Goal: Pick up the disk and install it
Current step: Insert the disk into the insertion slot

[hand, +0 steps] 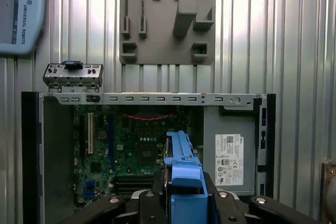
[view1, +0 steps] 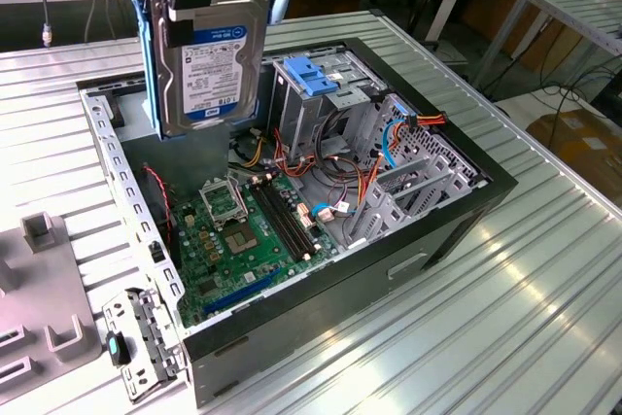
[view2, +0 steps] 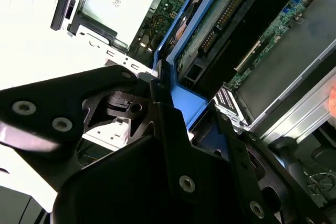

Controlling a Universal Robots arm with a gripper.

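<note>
Where the disk [view1: 209, 70] is: off the bench [view1: 544, 298], upright on edge, over the part of the open computer case [view1: 457, 211] at the exterior view's far left.
gripper [view1: 201, 2]: closed on the disk's upper end, one black finger across the labelled face.
side rails [view1: 148, 55]: bright blue, running down the disk's edges; one faces the camera in the first wrist view.
computer case: lying open on the ribbed metal bench, motherboard [view1: 238, 230] exposed.
drive cage [view1: 326, 119]: far side of the computer case, light-blue latch plate [view1: 309, 75] on top; orange and red cables [view1: 364, 177] just to the exterior view's right of it.
fixture plate [view1: 39, 308]: grey, on the bench at the exterior view's near left, apart from the computer case.
</note>
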